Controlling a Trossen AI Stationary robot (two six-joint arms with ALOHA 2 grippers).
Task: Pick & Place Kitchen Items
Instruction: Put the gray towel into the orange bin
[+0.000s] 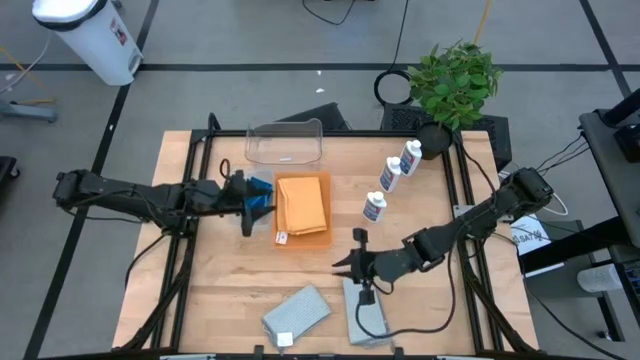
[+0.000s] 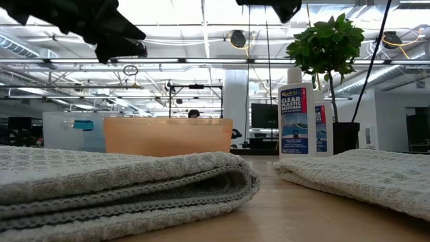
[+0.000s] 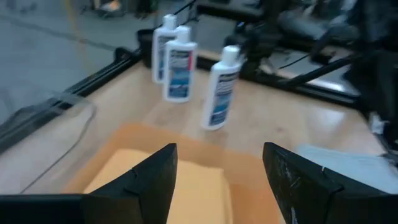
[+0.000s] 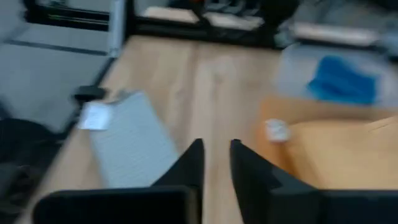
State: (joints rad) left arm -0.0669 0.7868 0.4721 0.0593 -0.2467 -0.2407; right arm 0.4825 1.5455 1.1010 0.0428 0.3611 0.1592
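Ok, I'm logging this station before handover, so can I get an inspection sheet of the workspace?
Surface: wooden table, dry.
Job's things: three bottles; orange cloth; two grey cloths; blue sponge.
Clutter: clear tub; potted plant.
Grippers: left gripper open, empty, beside the orange cloth; right gripper slightly apart, empty.
Cables: black loops on the floor.
Surroundings: white bin.

I work in what looks like a lab or open workshop: exposed ceiling trusses (image 2: 201,60), taped grey floor (image 1: 250,40), monitors (image 2: 263,115) behind my surface (image 1: 230,290).
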